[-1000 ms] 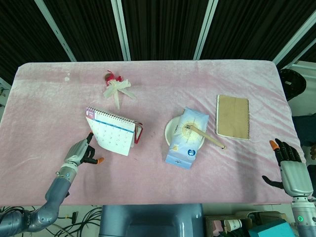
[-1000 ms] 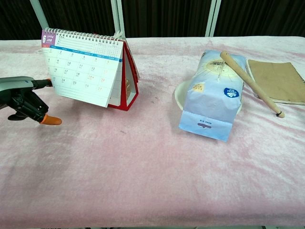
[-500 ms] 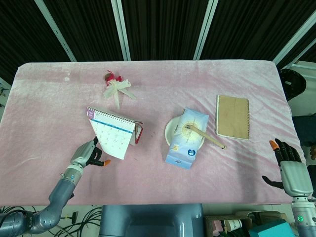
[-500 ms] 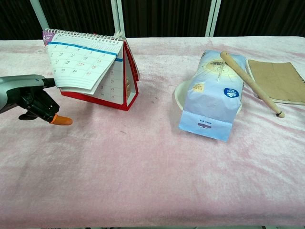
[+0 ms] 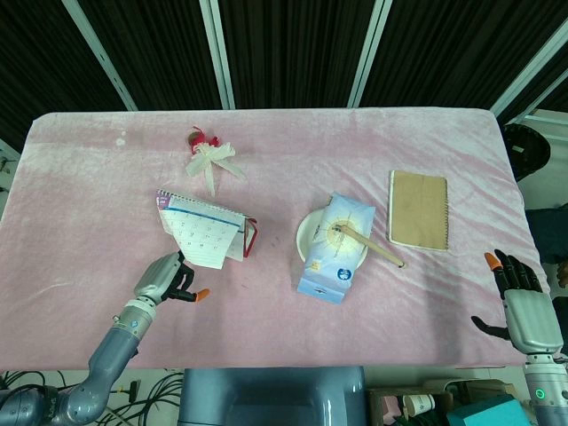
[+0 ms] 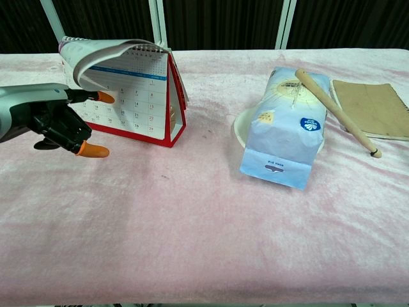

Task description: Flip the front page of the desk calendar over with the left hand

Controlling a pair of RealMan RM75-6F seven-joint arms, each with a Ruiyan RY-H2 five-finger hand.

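Observation:
The desk calendar (image 5: 209,234) (image 6: 142,102) stands on its red base, left of the table's middle. Its front page (image 6: 96,54) is lifted and bows out toward the front, baring the sheet beneath. My left hand (image 5: 167,279) (image 6: 50,119) is just in front and to the left of the calendar. One orange-tipped finger (image 6: 102,97) reaches under the raised page and touches it from below. The thumb points away toward the table, and nothing is pinched. My right hand (image 5: 524,306) hangs off the table's near right corner with its fingers spread, holding nothing.
A blue-and-white bag (image 5: 335,245) (image 6: 286,125) lies across a white bowl (image 5: 309,232) with a wooden stick (image 5: 373,247) (image 6: 335,109) on top. A brown notebook (image 5: 418,209) (image 6: 374,105) lies at the right. A ribboned bow (image 5: 211,158) sits behind the calendar.
My left hand moved right and up under the calendar's front page. The page rose from hanging flat to bowing out toward the front.

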